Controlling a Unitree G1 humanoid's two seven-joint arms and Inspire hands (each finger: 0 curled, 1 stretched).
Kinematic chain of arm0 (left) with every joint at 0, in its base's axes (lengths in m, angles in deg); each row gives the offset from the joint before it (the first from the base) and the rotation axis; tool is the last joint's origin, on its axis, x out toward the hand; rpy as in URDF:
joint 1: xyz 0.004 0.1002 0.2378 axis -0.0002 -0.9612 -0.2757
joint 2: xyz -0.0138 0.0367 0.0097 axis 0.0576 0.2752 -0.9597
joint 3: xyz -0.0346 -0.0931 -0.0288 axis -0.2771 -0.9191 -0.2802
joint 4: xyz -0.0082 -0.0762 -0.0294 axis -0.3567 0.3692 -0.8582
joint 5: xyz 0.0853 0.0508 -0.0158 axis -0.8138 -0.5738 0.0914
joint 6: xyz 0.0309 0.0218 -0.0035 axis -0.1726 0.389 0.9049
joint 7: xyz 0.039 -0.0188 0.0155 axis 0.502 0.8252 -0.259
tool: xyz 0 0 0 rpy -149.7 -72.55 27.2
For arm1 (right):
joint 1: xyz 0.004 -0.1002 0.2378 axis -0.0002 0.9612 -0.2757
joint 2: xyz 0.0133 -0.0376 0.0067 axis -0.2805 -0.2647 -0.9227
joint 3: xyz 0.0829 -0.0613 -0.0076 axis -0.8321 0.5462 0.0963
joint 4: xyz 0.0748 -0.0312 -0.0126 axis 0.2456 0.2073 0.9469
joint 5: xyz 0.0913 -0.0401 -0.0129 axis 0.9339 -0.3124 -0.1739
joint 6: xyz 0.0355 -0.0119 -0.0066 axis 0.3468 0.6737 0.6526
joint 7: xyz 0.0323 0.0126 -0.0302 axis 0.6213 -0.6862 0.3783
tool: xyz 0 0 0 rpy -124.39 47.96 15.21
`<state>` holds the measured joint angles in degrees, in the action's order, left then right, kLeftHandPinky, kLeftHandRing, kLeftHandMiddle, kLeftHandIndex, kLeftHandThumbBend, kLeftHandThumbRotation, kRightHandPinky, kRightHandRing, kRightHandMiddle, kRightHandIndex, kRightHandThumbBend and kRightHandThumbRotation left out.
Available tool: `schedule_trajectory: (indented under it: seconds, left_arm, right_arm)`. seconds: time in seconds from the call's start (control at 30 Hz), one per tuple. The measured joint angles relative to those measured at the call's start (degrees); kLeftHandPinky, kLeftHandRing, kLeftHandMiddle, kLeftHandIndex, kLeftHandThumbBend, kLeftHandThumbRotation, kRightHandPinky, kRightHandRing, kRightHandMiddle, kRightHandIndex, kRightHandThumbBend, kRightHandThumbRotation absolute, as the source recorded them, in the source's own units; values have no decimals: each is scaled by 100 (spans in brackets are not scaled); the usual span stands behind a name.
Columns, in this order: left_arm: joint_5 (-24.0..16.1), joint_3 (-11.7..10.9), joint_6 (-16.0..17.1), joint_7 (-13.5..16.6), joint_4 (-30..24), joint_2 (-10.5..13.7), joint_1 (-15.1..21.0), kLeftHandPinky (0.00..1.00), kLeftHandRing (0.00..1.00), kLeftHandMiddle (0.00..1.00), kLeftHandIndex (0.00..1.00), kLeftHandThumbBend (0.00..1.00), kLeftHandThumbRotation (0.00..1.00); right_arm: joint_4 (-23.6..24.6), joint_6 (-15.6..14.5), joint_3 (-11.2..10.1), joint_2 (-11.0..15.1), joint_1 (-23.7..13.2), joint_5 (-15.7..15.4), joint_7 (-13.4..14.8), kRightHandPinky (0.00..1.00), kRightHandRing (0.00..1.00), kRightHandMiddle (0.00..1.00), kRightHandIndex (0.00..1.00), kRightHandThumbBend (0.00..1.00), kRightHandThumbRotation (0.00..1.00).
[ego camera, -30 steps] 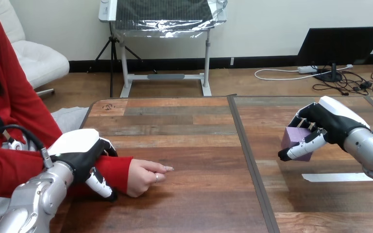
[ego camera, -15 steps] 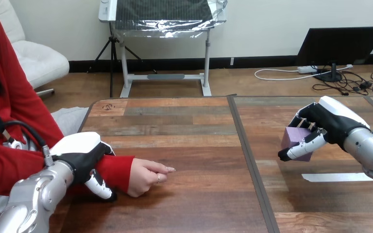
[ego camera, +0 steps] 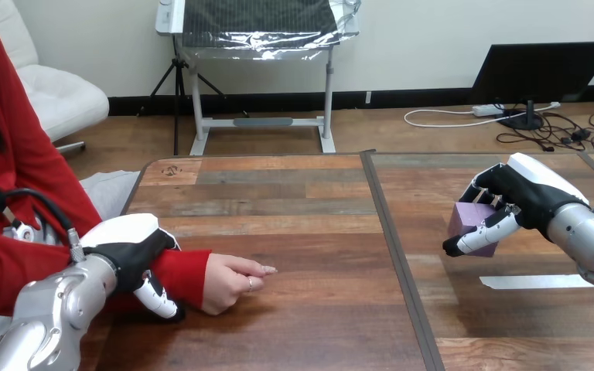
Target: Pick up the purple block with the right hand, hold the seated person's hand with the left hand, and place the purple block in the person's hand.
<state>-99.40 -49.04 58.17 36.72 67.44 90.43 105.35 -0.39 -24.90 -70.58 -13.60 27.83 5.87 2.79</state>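
Right hand (ego camera: 530, 197), black with white shells, is curled round the small purple cube-shaped block (ego camera: 465, 219), its fingers over the block's far top edge and its thumb across the near face. The block sits in that grip over the right half of the brown plank-topped wooden table (ego camera: 302, 201); whether it touches the surface cannot be told. A white strip of tape (ego camera: 537, 282) lies on the table just nearer than the block. At the near left, the left hand (ego camera: 128, 247) lies over the person's red-sleeved wrist (ego camera: 182, 274), with its thumb hooked round the near side. The person's hand (ego camera: 228, 282) rests loosely curled on the table, right of that grip, well apart from the block.
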Motion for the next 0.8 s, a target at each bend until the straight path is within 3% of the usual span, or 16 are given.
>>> schedule_trajectory:
  seconds: [0.33, 0.8]
  left_arm:
    - [156, 0, -34, -47, -44, 7, -1, 28, 36, 46, 55, 78, 0]
    - [427, -11, -22, -13, -45, 20, -22, 28, 36, 45, 47, 73, 0]
  right_arm:
    - [0, 0, 0, 0, 0, 1, 0, 41, 44, 50, 51, 82, 0]
    - [0, 9, 0, 0, 0, 1, 0, 40, 43, 48, 50, 82, 0]
